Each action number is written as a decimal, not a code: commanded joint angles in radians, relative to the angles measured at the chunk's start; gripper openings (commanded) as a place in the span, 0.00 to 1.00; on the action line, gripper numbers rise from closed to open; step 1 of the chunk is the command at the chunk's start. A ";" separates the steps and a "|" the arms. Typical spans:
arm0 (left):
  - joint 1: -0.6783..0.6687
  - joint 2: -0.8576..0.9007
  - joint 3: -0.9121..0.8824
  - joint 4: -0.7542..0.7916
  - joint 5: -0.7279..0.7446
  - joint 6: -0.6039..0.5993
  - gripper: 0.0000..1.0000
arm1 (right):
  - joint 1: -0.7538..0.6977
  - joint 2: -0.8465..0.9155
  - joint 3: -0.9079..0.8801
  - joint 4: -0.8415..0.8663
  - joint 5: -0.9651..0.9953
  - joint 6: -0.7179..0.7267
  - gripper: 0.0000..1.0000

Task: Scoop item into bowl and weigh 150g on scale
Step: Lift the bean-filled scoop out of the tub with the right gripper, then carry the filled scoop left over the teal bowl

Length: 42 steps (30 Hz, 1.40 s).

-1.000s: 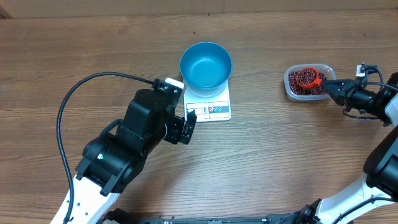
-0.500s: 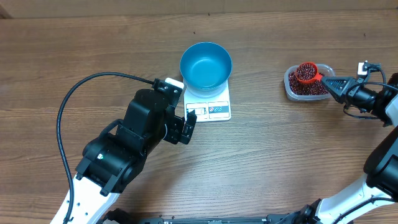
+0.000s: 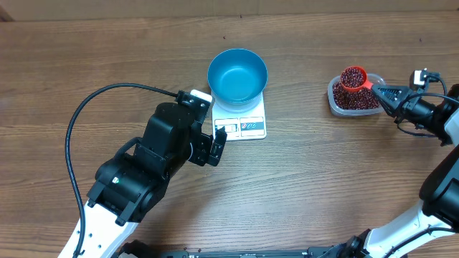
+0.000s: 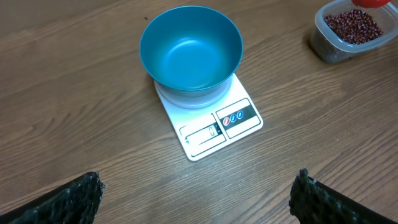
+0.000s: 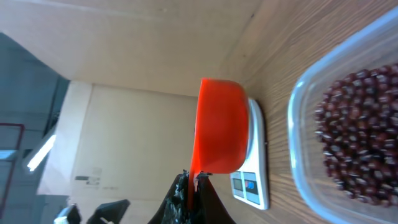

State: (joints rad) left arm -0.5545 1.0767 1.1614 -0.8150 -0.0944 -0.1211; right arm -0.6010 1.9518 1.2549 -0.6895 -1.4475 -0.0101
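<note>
Your table (image 3: 323, 179): brown wood-grain, pale wall (image 5: 155, 37) beyond. Blue bowl (image 3: 237, 74) on white scale (image 3: 247, 127). Beans (image 3: 355, 102) in clear tub (image 3: 330, 97); more beans fill red scoop (image 3: 353, 77), handle clamped by right gripper (image 3: 380, 92). Left gripper (image 4: 196, 199) spread wide.

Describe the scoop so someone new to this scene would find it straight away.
On the right side of the wooden table stands a clear plastic tub of dark beans. Over its far edge the right gripper holds the scoop by its handle, full of beans. It is the only small red-orange cup; the bowl on the scale is blue and much wider.
</note>
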 commanded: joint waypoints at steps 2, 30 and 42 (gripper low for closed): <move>0.005 0.003 0.013 0.003 -0.013 -0.002 0.99 | 0.052 -0.001 0.008 0.006 -0.081 0.032 0.04; 0.005 0.003 0.013 0.003 -0.013 -0.002 1.00 | 0.500 -0.001 0.009 0.518 -0.002 0.513 0.04; 0.005 0.003 0.013 0.003 -0.013 -0.002 0.99 | 0.661 -0.001 0.009 0.721 0.180 0.635 0.04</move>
State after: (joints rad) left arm -0.5545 1.0767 1.1614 -0.8150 -0.0944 -0.1211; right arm 0.0235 1.9518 1.2549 -0.0013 -1.3373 0.5896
